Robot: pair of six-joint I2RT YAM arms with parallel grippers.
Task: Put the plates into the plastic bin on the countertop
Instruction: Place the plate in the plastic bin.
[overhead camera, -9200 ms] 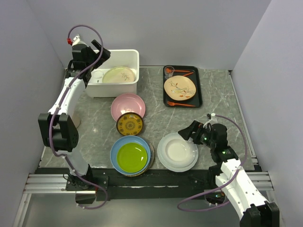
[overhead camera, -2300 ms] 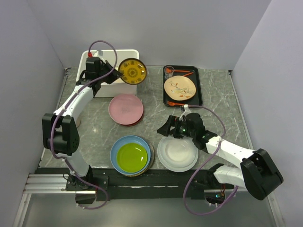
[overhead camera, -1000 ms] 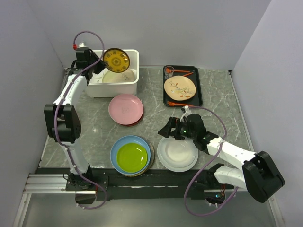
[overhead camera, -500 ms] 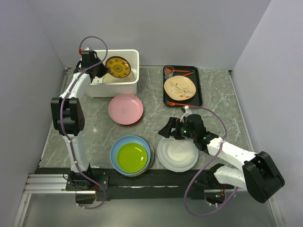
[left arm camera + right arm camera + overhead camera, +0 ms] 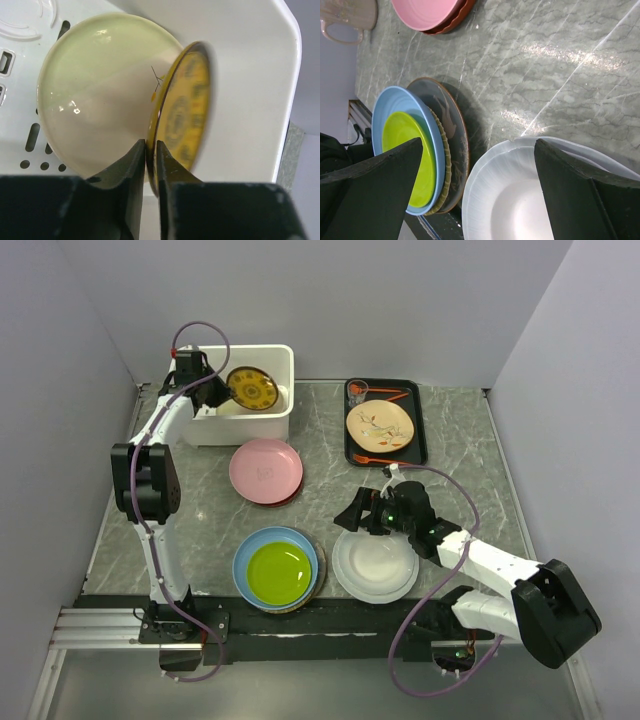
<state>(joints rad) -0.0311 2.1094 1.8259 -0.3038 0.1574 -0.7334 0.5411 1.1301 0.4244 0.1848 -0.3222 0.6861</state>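
Arm [image 5: 163, 422] outstretched, left pincer [image 5: 151, 146] grips gold-patterned plate [image 5: 187, 105].

Left arm [image 5: 163, 428] and right arm [image 5: 482, 562]: white link shells joined by black joint housings. A mauve cable [image 5: 200, 327] runs along each, red-tipped at the upper left. Green lights [image 5: 392, 508] on the right arm. Left hand [image 5: 151, 150] and right hand [image 5: 480, 167]: matte black fingers [image 5: 370, 192].

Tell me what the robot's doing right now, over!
Left gripper pinching gold-patterned plate by its rim, on edge over plastic bin. Right gripper open above white plate. Cream plate lies underneath; nothing blocking.
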